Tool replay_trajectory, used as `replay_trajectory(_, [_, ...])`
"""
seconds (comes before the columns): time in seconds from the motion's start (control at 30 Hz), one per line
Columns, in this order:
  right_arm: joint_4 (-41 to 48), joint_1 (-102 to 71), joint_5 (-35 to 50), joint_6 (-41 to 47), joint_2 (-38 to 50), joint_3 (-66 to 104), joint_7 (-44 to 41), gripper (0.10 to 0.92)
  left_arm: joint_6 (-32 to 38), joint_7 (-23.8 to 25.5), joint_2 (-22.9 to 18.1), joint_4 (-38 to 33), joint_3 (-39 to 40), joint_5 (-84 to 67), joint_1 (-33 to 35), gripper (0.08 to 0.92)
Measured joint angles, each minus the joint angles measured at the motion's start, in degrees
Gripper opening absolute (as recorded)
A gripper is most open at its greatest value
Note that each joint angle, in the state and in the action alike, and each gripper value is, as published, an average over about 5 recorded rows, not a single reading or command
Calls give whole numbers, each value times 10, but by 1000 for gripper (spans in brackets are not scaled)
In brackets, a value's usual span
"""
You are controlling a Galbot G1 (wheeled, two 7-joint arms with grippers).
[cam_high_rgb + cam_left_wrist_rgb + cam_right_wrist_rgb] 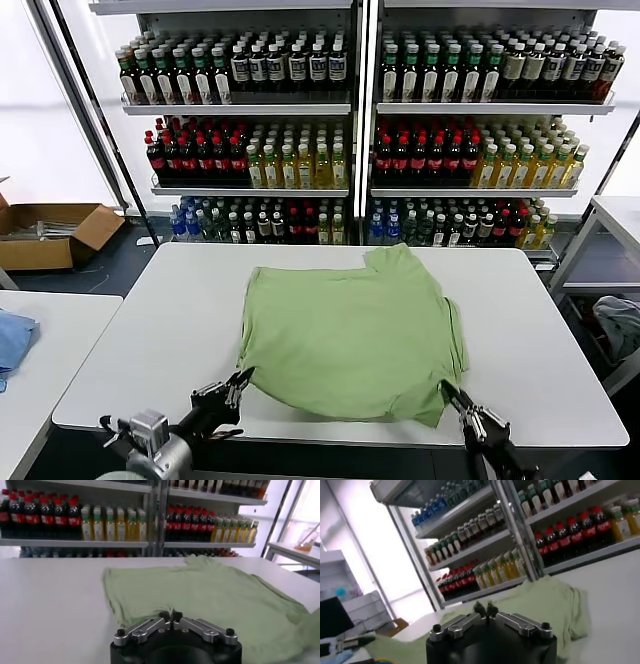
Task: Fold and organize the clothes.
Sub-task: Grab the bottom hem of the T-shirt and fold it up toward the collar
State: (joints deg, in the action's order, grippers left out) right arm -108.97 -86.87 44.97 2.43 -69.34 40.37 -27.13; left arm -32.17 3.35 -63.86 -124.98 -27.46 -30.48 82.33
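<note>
Shirt: the light green soft fabric shirt lies partly on the middle of my white desk, its near edge held up by both grippers.
Left gripper: fingers closed together, at the shirt's near left hem.
Right gripper: fingers closed together, at the near right corner.

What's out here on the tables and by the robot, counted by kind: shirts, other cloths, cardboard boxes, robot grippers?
Shirts: 1, the green shirt on the white table
Other cloths: 2, blue cloth, grey cloth
Cardboard boxes: 1, the box on the floor
Grippers: 2, left gripper, right gripper
Total: 6
</note>
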Motion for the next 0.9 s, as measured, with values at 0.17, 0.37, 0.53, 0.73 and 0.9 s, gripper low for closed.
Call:
replay_trajectory(0.17, [59, 80, -4, 3, 11, -22, 11, 108, -4, -1, 10, 61, 22, -29, -76, 90])
replay_trajectory(0.37, [117, 151, -29, 11, 26, -52, 26, 133, -6, -5, 9, 134, 49, -48, -153, 102])
replay_trajectory(0.53, [133, 174, -61, 25, 36, -65, 42, 260, -7, -4, 7, 176, 61, -51, -188, 211])
replay_trajectory(0.73, [113, 163, -100, 47, 43, -62, 79, 433, -8, -5, 12, 190, 55, -49, -193, 384])
replay_trajectory(0.9, [77, 123, -136, 67, 47, -52, 110, 581, -8, -10, 10, 176, 43, -42, -170, 532])
